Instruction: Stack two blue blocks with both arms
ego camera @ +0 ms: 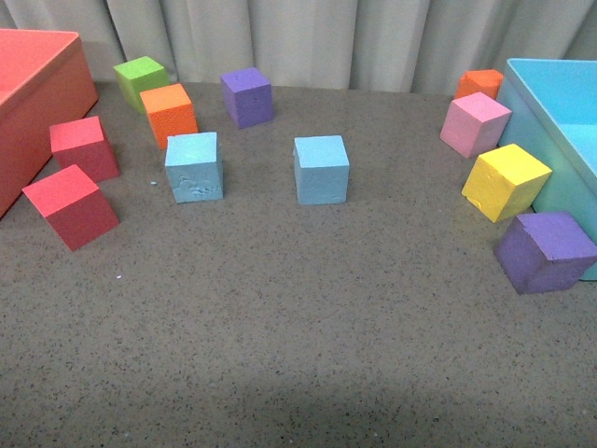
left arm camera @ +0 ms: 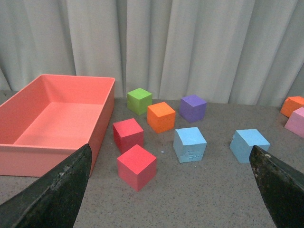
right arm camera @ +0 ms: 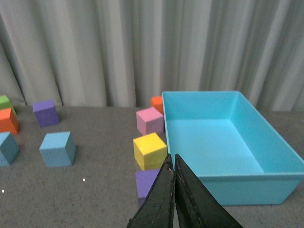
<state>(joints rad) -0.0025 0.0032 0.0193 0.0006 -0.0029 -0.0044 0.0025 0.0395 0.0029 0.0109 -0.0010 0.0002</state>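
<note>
Two pale blue blocks stand apart on the grey table. The scuffed blue block (ego camera: 194, 166) (left arm camera: 189, 144) (right arm camera: 8, 148) is on the left, the smooth blue block (ego camera: 321, 169) (left arm camera: 249, 145) (right arm camera: 57, 149) a little to its right. Neither arm shows in the front view. My left gripper (left arm camera: 171, 190) is open, its fingertips (left arm camera: 71, 171) wide apart, held back from both blocks with nothing between them. My right gripper (right arm camera: 171, 164) is shut and empty, held back level, short of a purple cube (right arm camera: 148, 183) beside the cyan box (right arm camera: 223, 142).
A red box (ego camera: 37, 93) (left arm camera: 57, 118) stands at the left with two red cubes (ego camera: 73, 203) (ego camera: 84, 147) beside it. Green (ego camera: 140, 80), orange (ego camera: 169, 114) and purple (ego camera: 246, 96) cubes sit behind the blue ones. Pink (ego camera: 475, 123), yellow (ego camera: 505, 181), orange (ego camera: 479, 84) and purple (ego camera: 544, 250) cubes crowd the cyan box (ego camera: 560, 121).
</note>
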